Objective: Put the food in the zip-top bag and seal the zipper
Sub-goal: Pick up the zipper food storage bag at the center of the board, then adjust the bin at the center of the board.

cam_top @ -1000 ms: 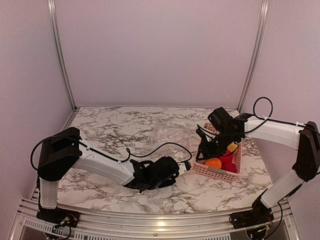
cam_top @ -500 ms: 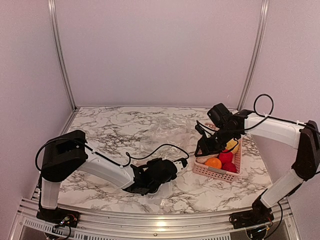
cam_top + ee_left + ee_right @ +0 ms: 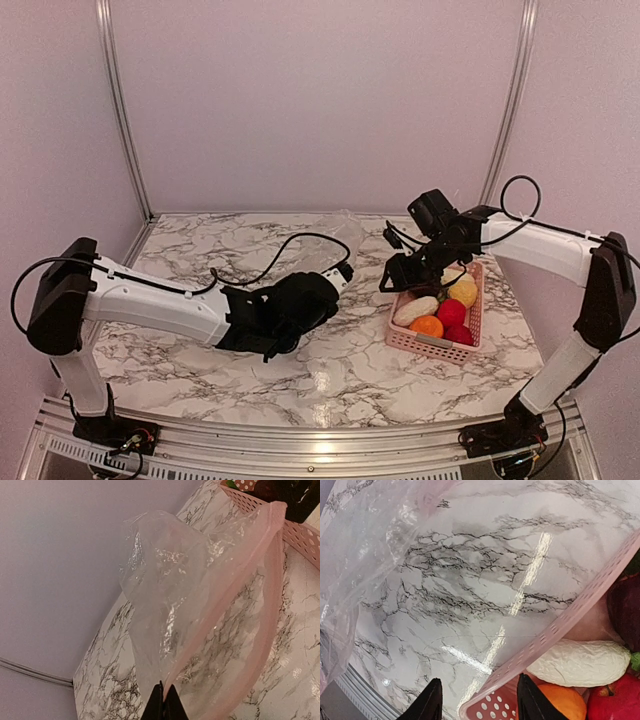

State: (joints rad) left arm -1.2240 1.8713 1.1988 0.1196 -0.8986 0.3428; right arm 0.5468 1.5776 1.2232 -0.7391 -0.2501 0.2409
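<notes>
On the marble table [image 3: 200, 250], nearest the arm bases, the left gripper [image 3: 162, 702] is pinching its jaws tight on a lower edge of the zip-top bag [image 3: 190, 605] and holding it up off the surface, the clear film billowing and crinkling above the fingertips. The zipper [image 3: 270, 595] is running as a pinkish strip down the bag's right side, its top end reaching toward the pink basket [image 3: 475, 322]. Beyond the bag, the right gripper [image 3: 480, 700] is hovering with its jaws parted and nothing between them, just over the basket's near rim. The food is sitting in that basket and none is showing inside the bag: a white oblong piece [image 3: 580, 662], an orange ball [image 3: 427, 326], two red balls [image 3: 451, 312] and a yellow piece [image 3: 463, 291]. The bag is looking very light, limp and slippery, likely to sag and fold on itself, so the stiffer zipper strip is probably the best place to grip it. The toy pieces are looking light, firm and easy to pinch across their middles.
</notes>
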